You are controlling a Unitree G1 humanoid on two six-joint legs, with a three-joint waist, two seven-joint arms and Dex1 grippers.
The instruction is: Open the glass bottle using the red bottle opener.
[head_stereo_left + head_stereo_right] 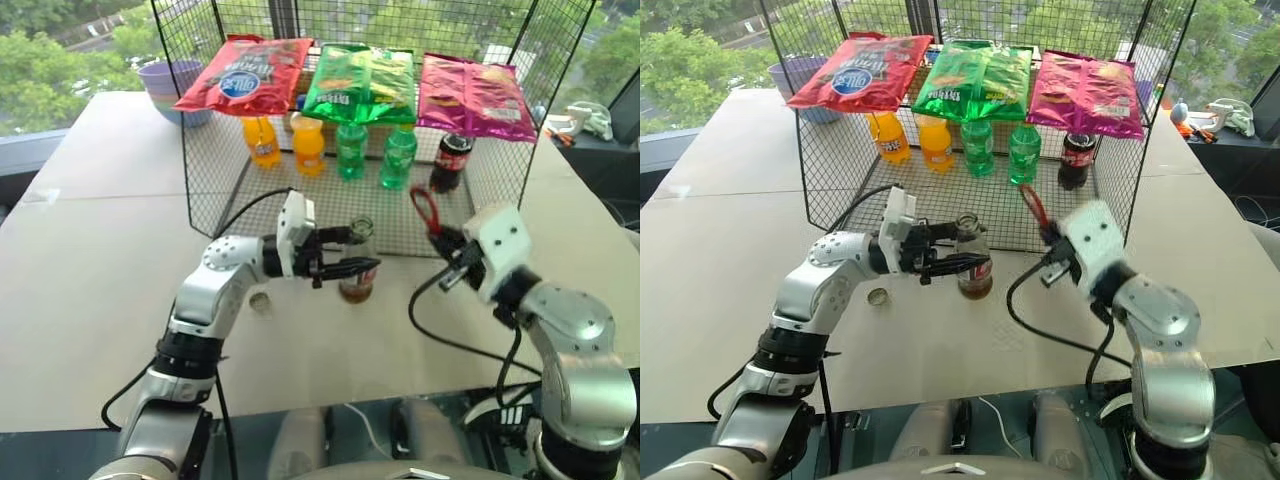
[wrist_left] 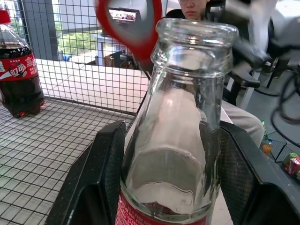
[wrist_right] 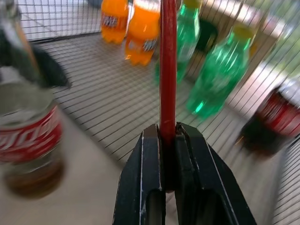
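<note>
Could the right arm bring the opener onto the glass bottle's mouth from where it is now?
Probably yes: the right gripper holds the red bottle opener beside the glass bottle, nothing between, and the left gripper clamps below its open mouth.

Legible text: sparse, mostly brand marks on packaging.
Red snack bag (image 1: pixel 246 75) on top of the wire cage: round blue logo, lettering too small to read. Green bag (image 1: pixel 361 82) and pink bag (image 1: pixel 472 95): print present, unreadable. Black cola bottle (image 2: pixel 18 77) inside the cage: red label with white script, Chinese-style characters, not fully legible. Glass bottle (image 3: pixel 29 136): red band with white script, blurred. Orange bottles (image 3: pixel 140 33): dark label with white lettering, unreadable.
</note>
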